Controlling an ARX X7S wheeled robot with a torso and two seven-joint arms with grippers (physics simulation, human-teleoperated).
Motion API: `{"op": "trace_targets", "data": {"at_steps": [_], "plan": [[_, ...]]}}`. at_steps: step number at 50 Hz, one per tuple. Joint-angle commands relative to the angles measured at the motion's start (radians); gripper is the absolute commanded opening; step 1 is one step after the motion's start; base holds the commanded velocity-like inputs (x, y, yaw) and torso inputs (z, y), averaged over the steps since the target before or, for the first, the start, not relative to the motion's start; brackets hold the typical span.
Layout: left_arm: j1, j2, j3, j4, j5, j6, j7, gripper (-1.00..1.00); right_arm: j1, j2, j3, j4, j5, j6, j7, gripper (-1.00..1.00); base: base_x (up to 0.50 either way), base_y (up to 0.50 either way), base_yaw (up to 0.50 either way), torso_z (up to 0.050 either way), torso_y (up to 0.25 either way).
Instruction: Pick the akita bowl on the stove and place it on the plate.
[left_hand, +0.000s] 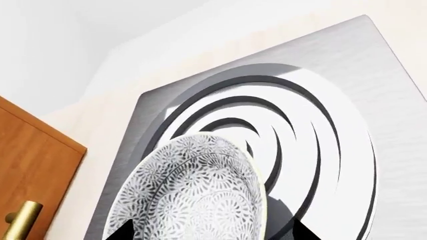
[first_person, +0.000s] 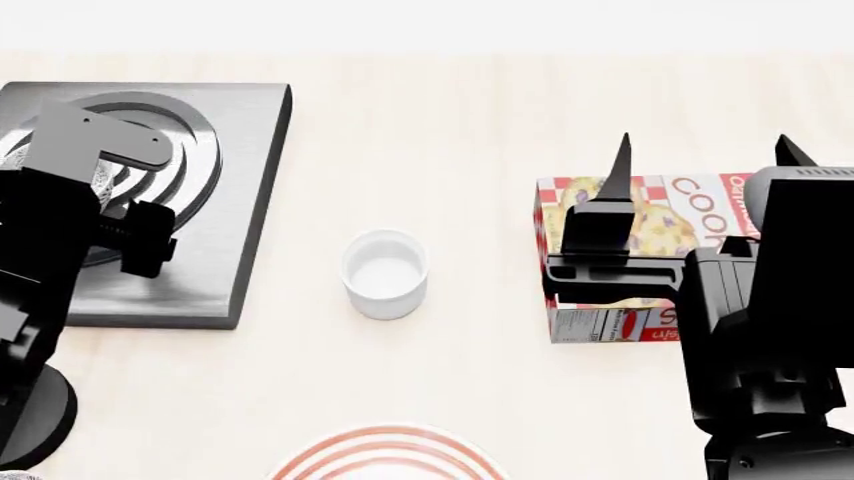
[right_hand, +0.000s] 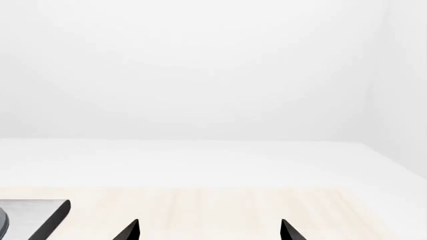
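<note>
The akita bowl (left_hand: 193, 190), white with a dense grey floral speckle, sits on the black rings of the grey stove (left_hand: 373, 65). My left gripper (left_hand: 213, 232) is open right at it. One fingertip (left_hand: 123, 232) overlaps the bowl and the other stands just off its rim. In the head view the left arm covers most of the bowl on the stove (first_person: 227, 200); only a speckled sliver (first_person: 16, 150) shows. The red-ringed plate (first_person: 387, 455) lies at the near edge. My right gripper (first_person: 703, 160) hangs open and empty above the box.
A small plain white cup (first_person: 384, 272) stands between the stove and the plate. A red and yellow cookie box (first_person: 627, 250) lies under the right arm. A wooden cabinet door (left_hand: 33, 165) with a brass handle (left_hand: 20, 220) is beside the stove.
</note>
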Motion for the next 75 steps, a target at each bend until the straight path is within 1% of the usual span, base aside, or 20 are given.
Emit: {"op": "trace_targets", "data": {"at_steps": [1,8,15,16,26,36,43,51,55,59,61,70,75], "plan": [[-0.001,-0.003,-0.004,0.002,-0.011,-0.003,0.018,1.00,-0.003,0.003,-0.002,0.003,0.003,-0.006,0.002,1.00,0.00,0.00,0.00,0.000,0.000],[0.000,-0.003,-0.004,-0.003,-0.017,0.005,0.033,1.00,-0.002,0.004,-0.004,0.005,0.004,-0.008,0.004,1.00,0.00,0.00,0.00,0.000,0.000],[0.002,-0.007,-0.007,-0.003,-0.017,0.011,0.022,1.00,-0.001,0.005,-0.004,0.004,0.007,-0.007,0.007,1.00,0.00,0.00,0.00,0.000,0.000],[0.006,-0.010,-0.007,0.016,-0.020,-0.001,0.024,-1.00,0.000,0.006,-0.004,0.003,0.009,-0.005,0.008,1.00,0.00,0.00,0.00,0.000,0.000],[0.010,-0.006,0.000,0.003,-0.019,0.016,0.037,-1.00,0.004,0.007,-0.004,0.001,0.015,0.002,0.013,1.00,0.00,0.00,0.00,0.000,0.000],[0.019,-0.012,-0.002,0.054,-0.031,-0.009,0.047,-1.00,-0.004,0.009,-0.004,0.007,0.013,-0.014,0.014,1.00,0.00,0.00,0.00,0.000,0.000],[0.006,-0.008,-0.004,0.055,-0.035,0.001,0.053,-1.00,0.000,0.009,-0.003,0.003,0.020,-0.005,0.019,1.00,0.00,0.00,0.00,0.000,0.000],[-0.030,-0.015,-0.036,0.088,-0.048,0.021,0.026,-1.00,-0.005,0.012,-0.007,0.013,0.016,-0.019,0.018,1.00,0.00,0.00,0.00,0.000,0.000],[-0.050,-0.036,-0.020,0.186,-0.047,0.000,0.056,-1.00,-0.001,0.012,-0.006,0.007,0.022,-0.010,0.022,1.00,0.00,0.00,0.00,0.000,0.000],[-0.064,-0.074,0.032,0.341,-0.037,-0.055,0.113,-1.00,0.000,0.013,-0.006,0.004,0.024,-0.007,0.026,1.00,0.00,0.00,0.00,0.000,0.000],[-0.072,-0.084,0.044,0.381,-0.037,-0.074,0.130,-1.00,0.000,0.013,-0.006,0.006,0.024,-0.009,0.025,1.00,0.00,0.00,0.00,0.000,0.000],[-0.093,-0.161,0.172,0.630,-0.027,-0.147,0.282,-1.00,0.000,0.015,-0.009,0.006,0.026,-0.010,0.029,1.00,0.00,0.00,0.00,0.000,0.000],[-0.107,-0.199,0.227,0.731,-0.023,-0.169,0.348,-1.00,-0.001,0.017,-0.010,0.008,0.027,-0.014,0.028,1.00,0.00,0.00,0.00,0.000,0.000]]}}
